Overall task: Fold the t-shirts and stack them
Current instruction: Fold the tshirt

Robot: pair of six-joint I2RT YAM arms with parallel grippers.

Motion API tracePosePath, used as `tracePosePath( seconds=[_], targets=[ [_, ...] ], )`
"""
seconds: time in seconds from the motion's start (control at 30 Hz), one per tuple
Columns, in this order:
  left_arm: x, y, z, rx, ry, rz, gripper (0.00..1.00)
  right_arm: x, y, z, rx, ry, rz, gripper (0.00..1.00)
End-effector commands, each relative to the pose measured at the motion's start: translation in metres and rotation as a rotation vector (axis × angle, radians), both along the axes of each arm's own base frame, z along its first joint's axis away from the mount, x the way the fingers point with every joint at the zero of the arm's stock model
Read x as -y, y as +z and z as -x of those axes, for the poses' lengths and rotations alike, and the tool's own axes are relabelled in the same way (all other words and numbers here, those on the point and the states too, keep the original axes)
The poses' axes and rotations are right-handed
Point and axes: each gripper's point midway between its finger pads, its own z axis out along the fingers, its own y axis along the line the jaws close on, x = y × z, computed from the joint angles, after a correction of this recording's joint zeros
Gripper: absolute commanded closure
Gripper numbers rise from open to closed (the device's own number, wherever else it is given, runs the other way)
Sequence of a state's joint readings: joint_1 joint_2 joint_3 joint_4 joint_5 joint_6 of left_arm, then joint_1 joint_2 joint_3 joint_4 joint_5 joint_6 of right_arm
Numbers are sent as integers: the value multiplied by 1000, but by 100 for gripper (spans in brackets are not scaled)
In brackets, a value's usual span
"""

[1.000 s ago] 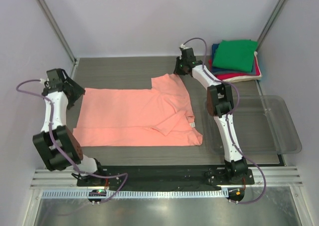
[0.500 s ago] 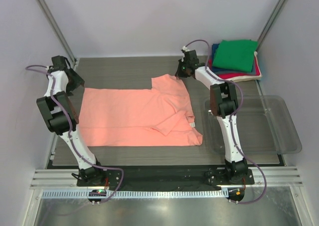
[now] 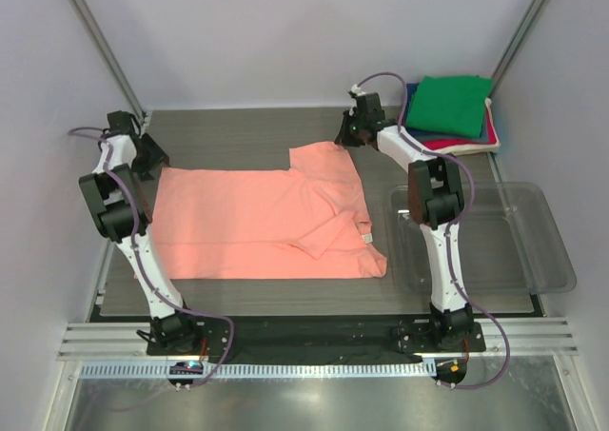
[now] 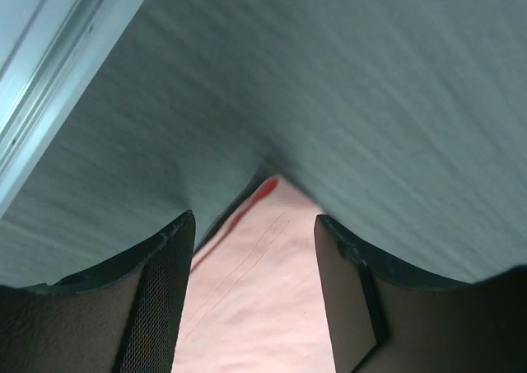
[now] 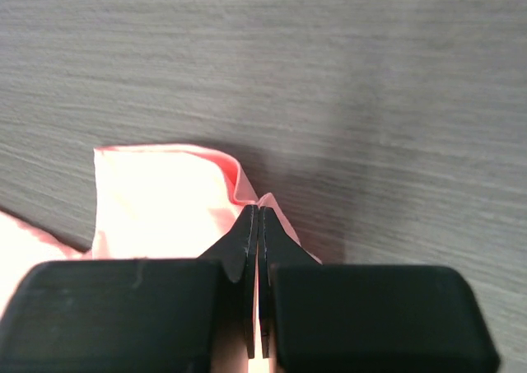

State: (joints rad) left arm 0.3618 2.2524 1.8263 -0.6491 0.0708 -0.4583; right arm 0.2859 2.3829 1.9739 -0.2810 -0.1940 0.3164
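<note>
The salmon-pink t-shirt [image 3: 247, 224] lies spread flat on the grey table, with one sleeve folded in near its white neck label [image 3: 365, 237]. My left gripper [image 3: 150, 155] is open at the shirt's far left corner. In the left wrist view the corner [image 4: 262, 262] lies between the two fingers [image 4: 161, 295], untouched. My right gripper [image 3: 352, 134] is at the shirt's far right sleeve corner. In the right wrist view it [image 5: 258, 214] is shut, pinching the puckered pink edge [image 5: 165, 200]. A stack of folded shirts, green on top [image 3: 447, 104], sits at the back right.
A clear plastic tray [image 3: 547, 250] stands on the right, beside the right arm. The folded stack shows navy, red and cream layers [image 3: 447, 146] under the green. Metal frame posts [image 3: 100, 46] rise at both back corners.
My left arm has come down, and its gripper now sits at the shirt's far left corner. My right gripper has shifted slightly right at the sleeve corner.
</note>
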Motion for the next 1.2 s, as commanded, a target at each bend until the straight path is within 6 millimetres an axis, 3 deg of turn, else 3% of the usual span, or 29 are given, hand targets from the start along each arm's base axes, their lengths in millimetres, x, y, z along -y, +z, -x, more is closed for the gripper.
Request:
tracePosePath(
  seconds=[0.0,0.17,0.53,0.77,0.93,1.17],
  targets=[
    [1,2,-23,64,-57,9,39,-2,46,0,84,14,-47,99],
    [1,-6,-27,52,-71,14,42,0,46,6,78,15,-52,99],
    [31,-14,-23,35,-153,32,58,9,44,9,71,0,-65,99],
    [39,-16,-25,29,-156,23,82,10,45,13,65,10,-75,99],
    [36,0,-24,50,-146,-5,100,8,60,15,84,24,-94,99],
    [11,32,-17,72,-46,-72,100,8,87,24,116,29,-108,99]
  ],
)
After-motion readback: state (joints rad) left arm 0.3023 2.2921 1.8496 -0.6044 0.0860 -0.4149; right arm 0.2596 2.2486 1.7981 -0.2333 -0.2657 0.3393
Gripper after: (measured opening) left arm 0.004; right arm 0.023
